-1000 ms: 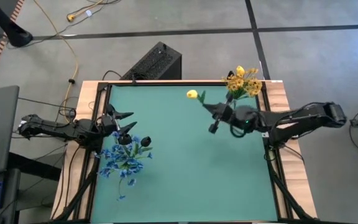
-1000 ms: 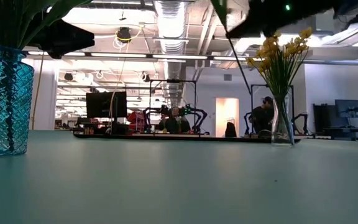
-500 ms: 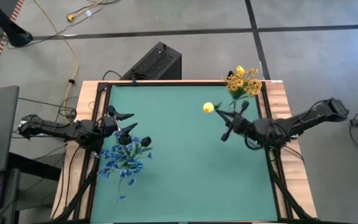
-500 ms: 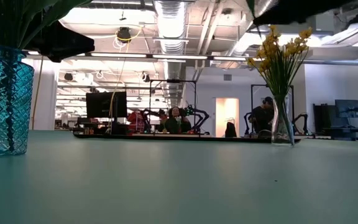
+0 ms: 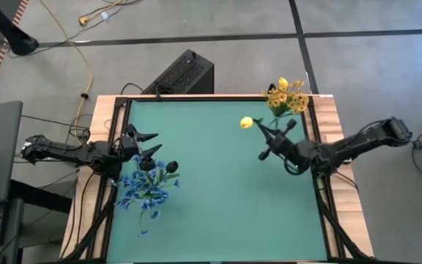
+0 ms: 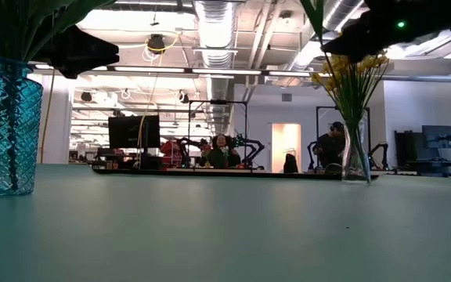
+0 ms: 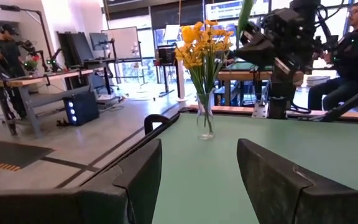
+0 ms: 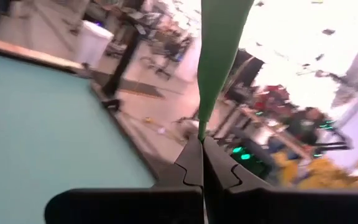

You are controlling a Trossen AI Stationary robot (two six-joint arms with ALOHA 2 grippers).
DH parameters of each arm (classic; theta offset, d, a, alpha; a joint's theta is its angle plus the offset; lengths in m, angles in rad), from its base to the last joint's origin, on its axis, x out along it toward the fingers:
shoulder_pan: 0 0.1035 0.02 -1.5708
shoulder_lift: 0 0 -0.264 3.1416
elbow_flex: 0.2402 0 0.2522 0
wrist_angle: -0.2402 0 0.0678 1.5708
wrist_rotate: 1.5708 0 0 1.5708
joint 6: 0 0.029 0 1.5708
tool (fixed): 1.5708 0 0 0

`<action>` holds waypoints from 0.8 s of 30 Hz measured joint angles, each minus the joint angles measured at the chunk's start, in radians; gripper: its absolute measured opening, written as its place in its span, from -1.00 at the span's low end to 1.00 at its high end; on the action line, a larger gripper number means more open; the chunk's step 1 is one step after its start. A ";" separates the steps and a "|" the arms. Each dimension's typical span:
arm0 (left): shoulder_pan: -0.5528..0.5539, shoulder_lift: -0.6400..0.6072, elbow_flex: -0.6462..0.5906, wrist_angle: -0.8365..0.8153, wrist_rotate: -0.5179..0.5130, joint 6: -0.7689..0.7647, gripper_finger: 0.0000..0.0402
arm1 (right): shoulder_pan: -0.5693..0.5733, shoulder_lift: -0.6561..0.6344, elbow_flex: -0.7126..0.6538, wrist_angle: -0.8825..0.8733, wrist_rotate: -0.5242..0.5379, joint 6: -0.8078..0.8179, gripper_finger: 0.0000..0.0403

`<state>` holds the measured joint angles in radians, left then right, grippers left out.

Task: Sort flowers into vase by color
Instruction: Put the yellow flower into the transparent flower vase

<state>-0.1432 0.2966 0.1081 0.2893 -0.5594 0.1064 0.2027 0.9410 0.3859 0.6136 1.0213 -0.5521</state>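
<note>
Right pincer [image 5: 272,136] is clamped tight on the green stem of a yellow flower [image 5: 247,122], holding it up above the green tabletop [image 5: 211,191] just beside the clear vase [image 6: 356,160] of yellow flowers [image 5: 286,95] at the far right corner. Left pincer [image 5: 145,143] hangs with its fingers apart, holding nothing, right by the blue flowers [image 5: 146,189] in the blue vase [image 6: 5,129] on the left side.
</note>
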 joint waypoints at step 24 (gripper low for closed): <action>0.000 0.000 -0.001 -0.009 -0.001 -0.013 -0.01 | -0.249 -0.001 0.002 0.086 -0.124 -0.127 -0.92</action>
<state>-0.1432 0.2966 0.1074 0.2805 -0.5606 0.0937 -0.0466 0.9401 0.3874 0.6998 0.8972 -0.6793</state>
